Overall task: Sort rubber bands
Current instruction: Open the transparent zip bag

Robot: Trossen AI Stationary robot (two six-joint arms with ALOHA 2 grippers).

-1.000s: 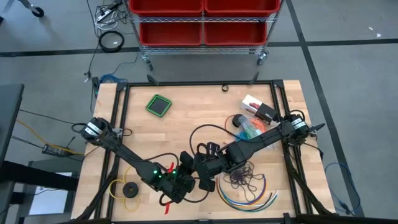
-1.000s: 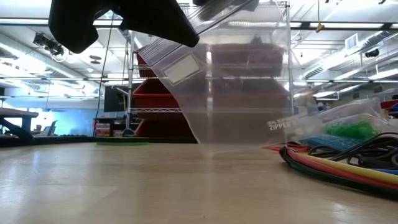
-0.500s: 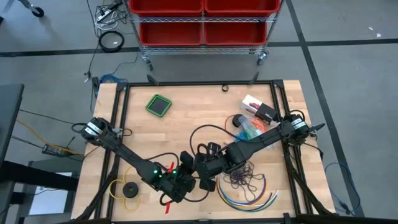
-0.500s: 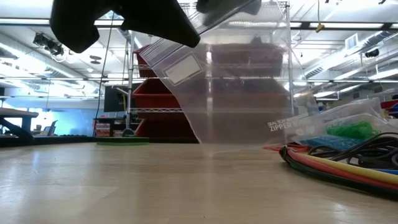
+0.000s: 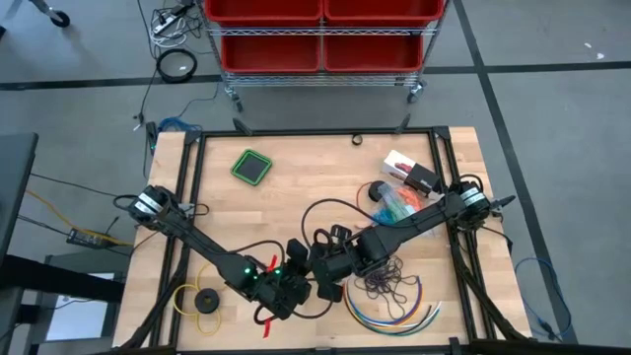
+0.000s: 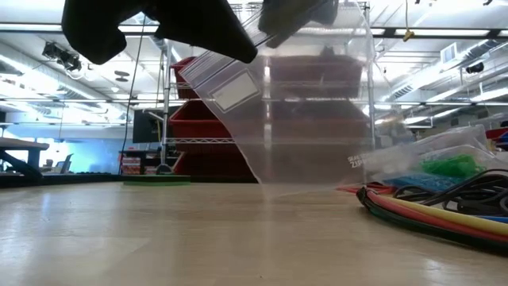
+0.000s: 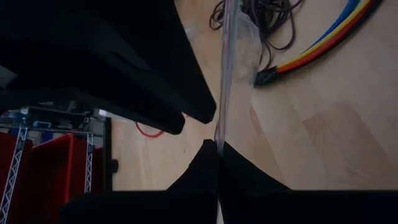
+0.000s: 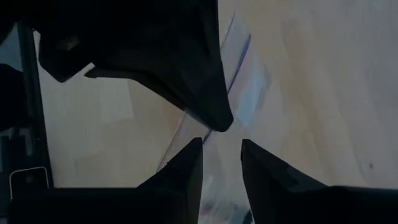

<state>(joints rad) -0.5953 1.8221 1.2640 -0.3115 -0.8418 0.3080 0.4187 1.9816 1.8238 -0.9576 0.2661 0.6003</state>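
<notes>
Clear plastic bag (image 6: pixel 305 119) hangs mid-bench, left tool (image 7: pixel 214 134) clamped shut on one edge, right tool (image 8: pixel 217 140) parted around the other edge, purple rubber bands (image 5: pixel 386 284) loose beside it; bag could slip free if right misses the rim.

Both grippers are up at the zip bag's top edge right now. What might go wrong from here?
The left gripper pinches only a thin strip of the clear zip bag, so the film may slip out. The right gripper has its fingers apart at the rim, so it may miss the other lip or push the mouth shut. The dark purple rubber bands lie tangled beside the multicoloured cables; a grab there could snag a cable.
</notes>
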